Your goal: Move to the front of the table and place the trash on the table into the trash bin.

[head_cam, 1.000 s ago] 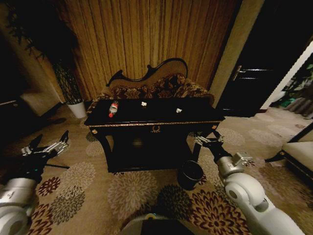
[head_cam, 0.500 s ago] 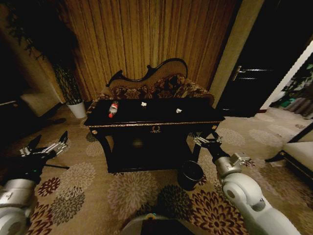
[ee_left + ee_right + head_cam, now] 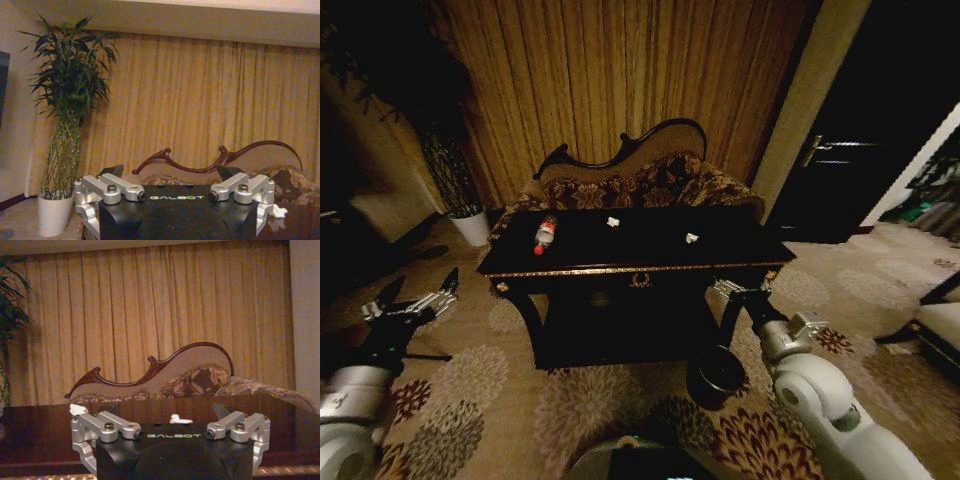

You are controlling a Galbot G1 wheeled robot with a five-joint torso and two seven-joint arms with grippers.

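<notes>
On my glossy black gold-trimmed worktop (image 3: pixel 620 262) lie a red-capped clear plastic bottle (image 3: pixel 545 235) and two white crumpled scraps (image 3: pixel 613 222); the round dark bin (image 3: pixel 717 372) stands on the floor.

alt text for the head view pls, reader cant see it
A black table stands ahead with a bottle lying at its left end and two white scraps further right. A dark bin sits on the carpet by its right front leg, and the open left gripper and right gripper hang low, empty.
</notes>
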